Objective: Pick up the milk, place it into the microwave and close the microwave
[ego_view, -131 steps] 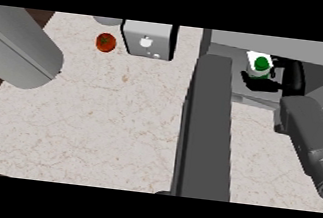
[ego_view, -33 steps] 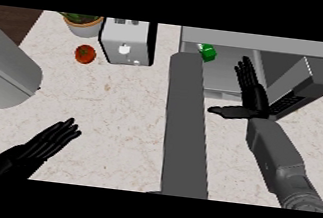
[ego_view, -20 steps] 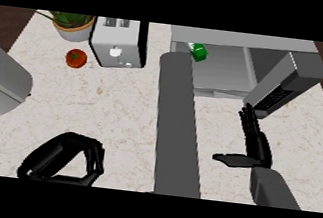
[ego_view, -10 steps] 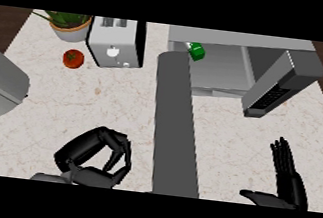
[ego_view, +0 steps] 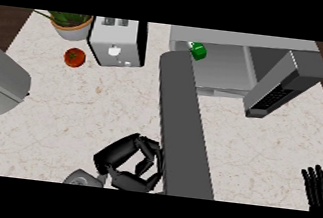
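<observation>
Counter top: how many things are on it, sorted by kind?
Appliances: 2, the toaster and the microwave, door open.
Plants: 1, the potted plant.
Food and drink: 2, the red fruit and the milk inside the microwave.
Other: 1, the large grey rounded object at the left.
Total: 6.

Only the fingertips of the right hand (ego_view: 319, 188) show, its palm cut off by the lower edge.

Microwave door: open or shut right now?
Open. The microwave cavity is exposed with the green-capped milk inside, and its door swings out from its left side over the counter.
</observation>
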### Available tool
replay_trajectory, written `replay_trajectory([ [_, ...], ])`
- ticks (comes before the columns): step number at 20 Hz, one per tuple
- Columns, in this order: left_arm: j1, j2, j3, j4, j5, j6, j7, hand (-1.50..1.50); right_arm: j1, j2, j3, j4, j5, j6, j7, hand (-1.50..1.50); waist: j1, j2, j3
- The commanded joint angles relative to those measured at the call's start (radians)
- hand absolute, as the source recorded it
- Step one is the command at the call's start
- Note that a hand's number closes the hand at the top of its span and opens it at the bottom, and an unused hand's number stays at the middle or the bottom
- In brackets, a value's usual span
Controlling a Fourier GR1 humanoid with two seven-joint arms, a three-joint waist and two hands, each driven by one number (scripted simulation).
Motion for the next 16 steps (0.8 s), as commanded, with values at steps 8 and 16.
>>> replay_trajectory([
  [8,-0.139,-0.002,-0.430,0.145,0.196,0.348,0.095,1.50,0.168,-0.032,0.105,-0.430,-0.194,0.199,0.129,-1.50,-0.035,0.006,-0.001],
  [16,-0.305,-0.002,-0.594,0.197,0.351,0.633,0.107,1.50,0.187,-0.090,0.146,-0.637,-0.301,0.212,0.276,-1.50,-0.073,0.013,-0.002],
])
